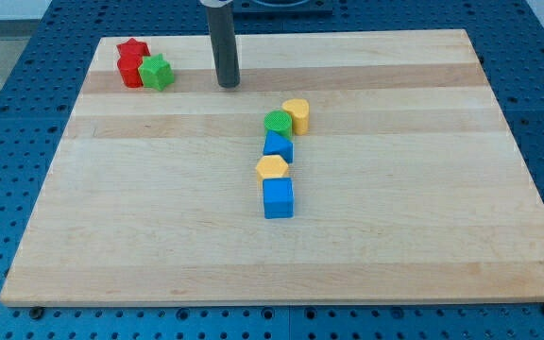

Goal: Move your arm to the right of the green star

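Note:
The green star [157, 72] sits near the top left of the wooden board [159, 236]. It touches two red blocks: a red star [132, 49] above and a red block [129, 72] to its left. My tip [229, 83] rests on the board to the right of the green star, about one block's width of gap between them. The dark rod rises from it out of the view's top.
A column of blocks stands in the middle: a yellow heart [297, 114], a green round block [278, 122], a blue block [278, 145], a yellow hexagon [272, 168] and a blue cube [278, 198]. A blue perforated table surrounds the board.

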You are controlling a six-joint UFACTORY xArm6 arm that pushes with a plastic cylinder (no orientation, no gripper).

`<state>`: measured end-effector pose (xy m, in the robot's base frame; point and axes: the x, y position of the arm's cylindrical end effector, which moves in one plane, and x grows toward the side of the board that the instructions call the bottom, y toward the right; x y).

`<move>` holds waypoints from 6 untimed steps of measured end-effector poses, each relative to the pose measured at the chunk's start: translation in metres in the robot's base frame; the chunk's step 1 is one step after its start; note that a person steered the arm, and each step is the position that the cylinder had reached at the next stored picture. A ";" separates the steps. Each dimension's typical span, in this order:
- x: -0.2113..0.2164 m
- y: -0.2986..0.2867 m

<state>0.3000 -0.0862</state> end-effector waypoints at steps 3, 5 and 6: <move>-0.007 -0.035; -0.025 -0.044; -0.032 -0.056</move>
